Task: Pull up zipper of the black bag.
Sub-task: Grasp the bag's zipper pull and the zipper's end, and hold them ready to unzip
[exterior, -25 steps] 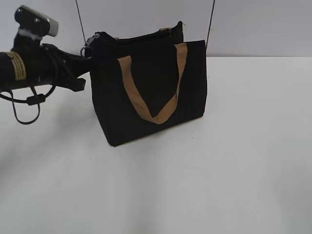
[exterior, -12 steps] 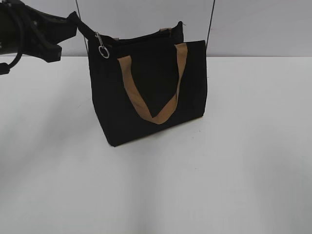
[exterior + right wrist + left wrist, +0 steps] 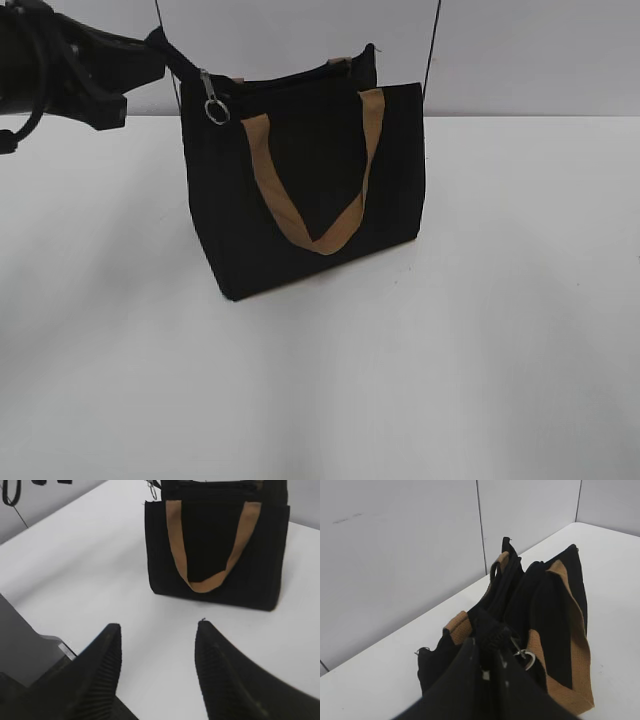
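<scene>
The black bag [image 3: 310, 190] stands on the white table with its tan handles hanging down its sides. The zipper [image 3: 290, 80] runs along its top edge. My left gripper [image 3: 175, 55] is at the bag's top left corner. In the left wrist view it [image 3: 492, 642] is shut on a black ribbed piece at the zipper's near end. The silvery pull with its ring [image 3: 213, 108] dangles free just beside the jaws [image 3: 526, 658]. My right gripper [image 3: 157, 630] is open and empty above the table, in front of the bag [image 3: 215, 545]. It is out of the exterior view.
The white table [image 3: 450, 350] stretches in front of and to the right of the bag. A grey wall stands close behind it, with thin dark vertical lines [image 3: 432, 50]. A grey block [image 3: 25, 645] sits at the left of the right wrist view.
Over the last second my left arm rose to the bag's top left corner, and the ring swung right against the bag. In the last half second almost nothing moved but my right arm.
</scene>
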Robot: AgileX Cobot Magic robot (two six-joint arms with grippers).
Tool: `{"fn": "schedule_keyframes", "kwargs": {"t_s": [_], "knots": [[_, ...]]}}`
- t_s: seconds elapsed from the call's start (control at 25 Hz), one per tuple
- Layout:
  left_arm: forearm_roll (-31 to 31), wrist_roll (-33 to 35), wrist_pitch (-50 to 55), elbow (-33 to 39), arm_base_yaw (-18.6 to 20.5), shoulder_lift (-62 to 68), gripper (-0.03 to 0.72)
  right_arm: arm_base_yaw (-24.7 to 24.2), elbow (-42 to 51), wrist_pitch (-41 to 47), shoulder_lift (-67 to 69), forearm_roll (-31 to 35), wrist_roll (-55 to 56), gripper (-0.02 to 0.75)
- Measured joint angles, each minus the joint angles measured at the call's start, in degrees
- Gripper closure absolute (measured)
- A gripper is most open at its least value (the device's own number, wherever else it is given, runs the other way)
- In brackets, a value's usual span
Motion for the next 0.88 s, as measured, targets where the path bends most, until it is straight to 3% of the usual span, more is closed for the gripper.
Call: {"fn": "schedule_keyframes", "kwargs": {"t_s": [0.28, 0.4, 0.72, 0.88], "knots": [[-0.12, -0.17, -0.14, 0.00, 0.00, 0.00, 0.664, 0.00, -0.06, -2.50, 12.04, 18.04, -16.60, 0.370], [-0.12, -0.17, -0.19, 0.00, 0.00, 0.00, 0.664, 0.00, -0.42, -2.91, 16.95, 21.88, -22.37, 0.370], [-0.17, -0.17, -0.36, 0.00, 0.00, 0.00, 0.664, 0.18, -9.60, -3.31, 30.12, 19.93, -25.16, 0.370], [-0.17, -0.17, -0.36, 0.00, 0.00, 0.00, 0.664, 5.06, -15.02, -5.83, 37.15, 16.45, -24.87, 0.370]]}}
